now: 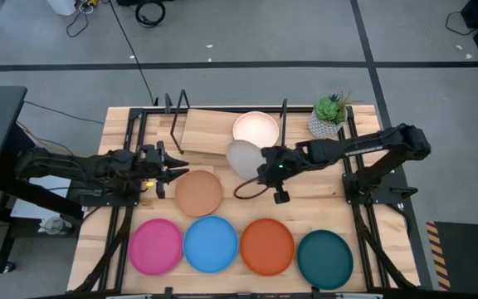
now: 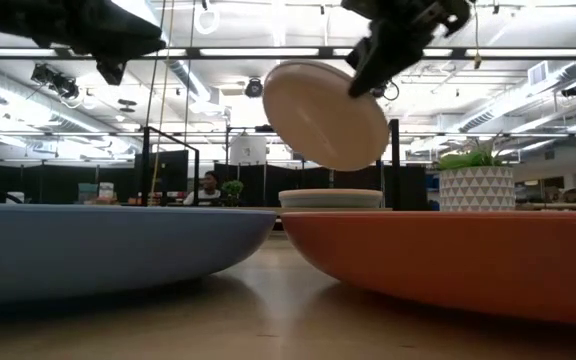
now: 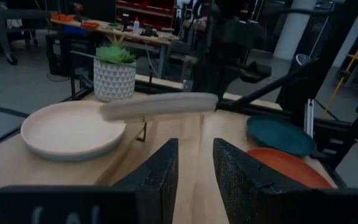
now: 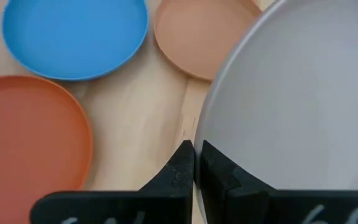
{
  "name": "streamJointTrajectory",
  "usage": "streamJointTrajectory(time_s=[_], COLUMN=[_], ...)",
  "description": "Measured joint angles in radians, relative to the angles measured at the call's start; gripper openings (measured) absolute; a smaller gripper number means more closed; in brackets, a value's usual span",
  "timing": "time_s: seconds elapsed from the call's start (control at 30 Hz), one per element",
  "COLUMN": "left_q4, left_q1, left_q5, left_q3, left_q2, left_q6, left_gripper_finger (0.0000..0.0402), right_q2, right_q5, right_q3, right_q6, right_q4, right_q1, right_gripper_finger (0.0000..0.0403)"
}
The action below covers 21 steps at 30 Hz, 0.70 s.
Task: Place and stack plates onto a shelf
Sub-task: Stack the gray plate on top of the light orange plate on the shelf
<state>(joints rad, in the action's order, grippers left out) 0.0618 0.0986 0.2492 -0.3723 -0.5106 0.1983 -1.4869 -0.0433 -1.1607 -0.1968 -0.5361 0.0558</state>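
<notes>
Above the table, the right gripper (image 1: pixel 264 169) pinches the grey plate (image 1: pixel 242 158) by its rim, tilted in the air, so it can go onto the cream plate (image 1: pixel 256 128) just beyond it on the shelf (image 1: pixel 206 129). The left gripper (image 1: pixel 175 172) waits open beside the tan plate (image 1: pixel 198 192).

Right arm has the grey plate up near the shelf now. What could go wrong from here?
1. The right gripper pinches the grey plate only at its rim, and the plate hangs tilted in the low view; it could slip or swing on release.
2. The plate is beside a shelf rod; its edge might catch it.
3. It may land off-centre on the cream-pink plate and slide off.

The left gripper waits by the tan plate, jaws open.
</notes>
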Motion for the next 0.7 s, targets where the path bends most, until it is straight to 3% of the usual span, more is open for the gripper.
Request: streamJointTrajectory(time_s=[0.37,0.5,0.7], left_q4=[-0.180,-0.197,-0.198], left_q1=[0.000,0.000,-0.001], left_q5=[0.010,0.019,0.131], left_q3=[-0.079,-0.079,-0.080], left_q2=[-0.001,-0.013,-0.043], left_q6=[-0.038,-0.054,-0.108], left_gripper_finger=[0.0111,0.0138,0.0187], right_q2=[-0.241,-0.286,-0.314], right_q5=[0.089,0.151,0.200], right_q3=[-0.294,-0.338,-0.343], right_q6=[-0.115,-0.139,-0.165], right_q4=[-0.202,-0.251,-0.290], right_q1=[-0.057,-0.095,-0.195], right_gripper_finger=[0.0016,0.0016,0.0016])
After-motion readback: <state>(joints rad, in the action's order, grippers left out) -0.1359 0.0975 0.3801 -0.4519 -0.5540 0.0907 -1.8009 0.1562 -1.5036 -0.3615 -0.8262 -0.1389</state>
